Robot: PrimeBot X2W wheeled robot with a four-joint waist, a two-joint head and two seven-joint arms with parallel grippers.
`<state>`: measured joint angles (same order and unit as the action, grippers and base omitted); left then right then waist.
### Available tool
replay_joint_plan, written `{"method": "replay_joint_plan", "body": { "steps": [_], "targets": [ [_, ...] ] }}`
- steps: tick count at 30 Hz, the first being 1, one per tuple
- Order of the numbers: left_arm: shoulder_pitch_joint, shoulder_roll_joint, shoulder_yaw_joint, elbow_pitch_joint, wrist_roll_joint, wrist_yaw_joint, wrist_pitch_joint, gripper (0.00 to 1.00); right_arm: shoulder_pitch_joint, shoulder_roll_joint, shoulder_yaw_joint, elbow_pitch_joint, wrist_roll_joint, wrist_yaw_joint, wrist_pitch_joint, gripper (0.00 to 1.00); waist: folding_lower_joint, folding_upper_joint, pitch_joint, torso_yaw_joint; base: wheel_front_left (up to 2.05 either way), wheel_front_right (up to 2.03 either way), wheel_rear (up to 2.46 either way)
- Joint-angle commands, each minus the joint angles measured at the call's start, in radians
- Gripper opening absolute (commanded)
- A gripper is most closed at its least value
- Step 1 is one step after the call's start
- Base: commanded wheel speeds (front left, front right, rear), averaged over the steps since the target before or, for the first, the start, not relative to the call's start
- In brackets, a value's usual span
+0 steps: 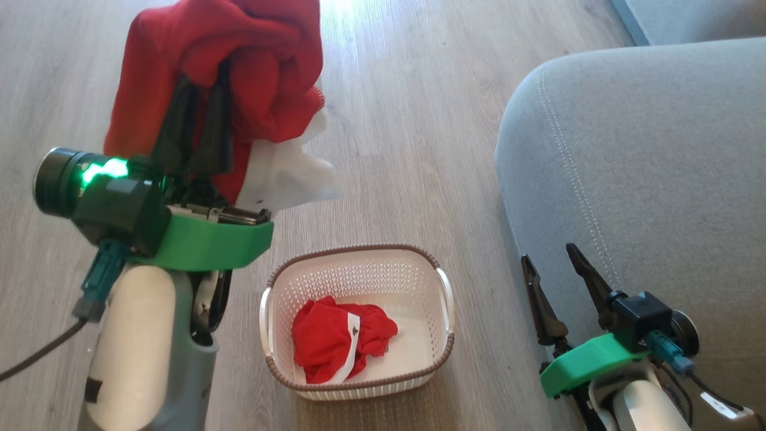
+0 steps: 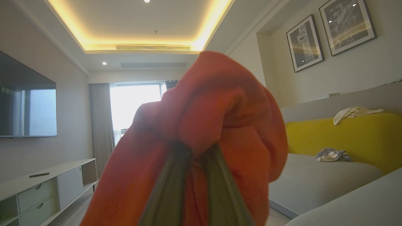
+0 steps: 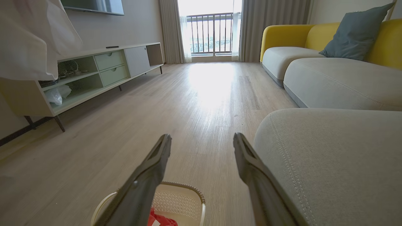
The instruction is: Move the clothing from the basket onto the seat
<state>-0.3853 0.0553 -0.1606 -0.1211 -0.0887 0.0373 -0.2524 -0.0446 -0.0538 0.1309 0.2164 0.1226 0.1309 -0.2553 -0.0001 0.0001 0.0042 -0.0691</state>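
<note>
My left gripper (image 1: 203, 78) is raised high at the upper left, shut on a red garment with white lining (image 1: 239, 72) that drapes over its fingers. In the left wrist view that same red garment (image 2: 213, 125) bulges over the two fingers. Below, the cream basket with a brown rim (image 1: 446, 299) stands on the floor with another red garment with white trim (image 1: 329, 341) inside. The grey seat (image 1: 646, 167) fills the right side. My right gripper (image 1: 550, 254) is open beside the seat's front edge, holding nothing; in its own view the basket is at the lower left.
Wood-look floor (image 1: 419, 120) stretches between the basket and the seat. A low TV cabinet (image 3: 103, 69) runs along the left wall, and a yellow-backed sofa (image 3: 314, 56) with a grey cushion lies further off. A white cloth (image 3: 31, 37) hangs at the right wrist view's upper left.
</note>
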Motion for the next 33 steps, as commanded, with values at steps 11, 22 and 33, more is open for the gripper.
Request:
{"method": "replay_joint_plan", "body": {
  "steps": [11,22,33],
  "targets": [
    [0.005,-0.004,-0.118,-0.090,-0.019,-0.048,-0.009,0.00,0.002,0.004,0.017,-0.039,-0.001,0.000,-0.006,1.00,0.0001,-0.0001,-0.028,0.011,0.00,0.00,0.00],
    [0.062,-0.005,-0.242,-0.066,-0.061,-0.031,-0.009,0.00,0.009,0.004,0.006,-0.048,-0.005,0.000,-0.006,1.00,0.0001,-0.0001,-0.031,0.020,0.00,0.00,0.00],
    [0.056,-0.005,-0.241,-0.063,-0.060,-0.018,-0.009,0.00,0.003,0.004,0.008,-0.059,-0.012,0.000,-0.006,1.00,0.0001,-0.0001,-0.024,0.015,0.00,0.00,0.00]
  ]
}}
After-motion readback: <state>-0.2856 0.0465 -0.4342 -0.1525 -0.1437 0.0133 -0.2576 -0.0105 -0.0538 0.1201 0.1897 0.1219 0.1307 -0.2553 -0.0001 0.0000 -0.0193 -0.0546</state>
